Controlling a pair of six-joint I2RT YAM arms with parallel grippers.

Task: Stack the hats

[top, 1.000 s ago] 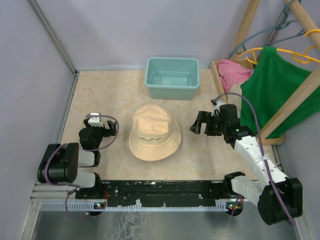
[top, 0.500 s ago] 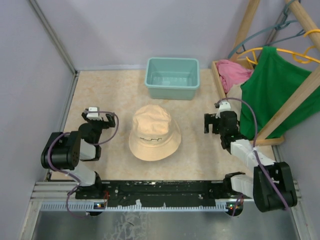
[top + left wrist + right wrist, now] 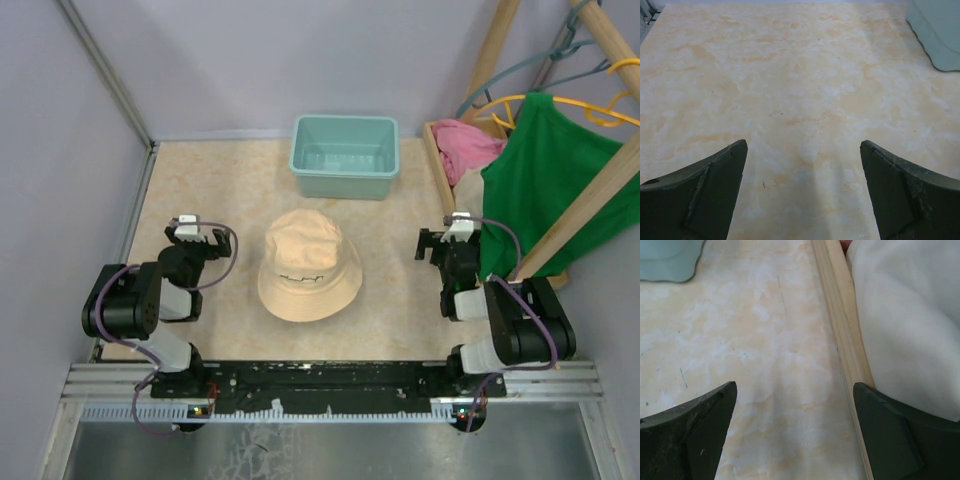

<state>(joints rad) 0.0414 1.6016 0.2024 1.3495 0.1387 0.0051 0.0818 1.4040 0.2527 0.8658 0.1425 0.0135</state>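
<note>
- Your left arm [image 3: 128, 305] sits folded at the left edge of the worktop [image 3: 220, 190], well apart from the hat.
- Your left fingers [image 3: 707, 195] stand wide apart and grip nothing. Between them you see only bare marbled worktop, with a corner of the teal tub [image 3: 940, 30] at the far right of that wrist view.
- The beige hat [image 3: 308, 262] lies in the middle of the worktop, between your two arms, crown up and brim spread out. Neither pair of fingers touches it.
- The teal tub [image 3: 340, 186] stands upright behind the hat, near the back wall.
- Your right arm [image 3: 510, 330] is folded at the right edge. Your right fingers [image 3: 690, 435] are spread wide too, holding nothing, with bare worktop between them.
- A wooden rail [image 3: 842, 330] runs along the worktop just beside the right-hand finger.
- A pale cloth [image 3: 910, 325] lies past that rail; you cannot tell what it is.
- Farther right, a pink cloth [image 3: 465, 140] lies inside the wooden frame, and a green shirt [image 3: 550, 185] hangs beside it.
</note>
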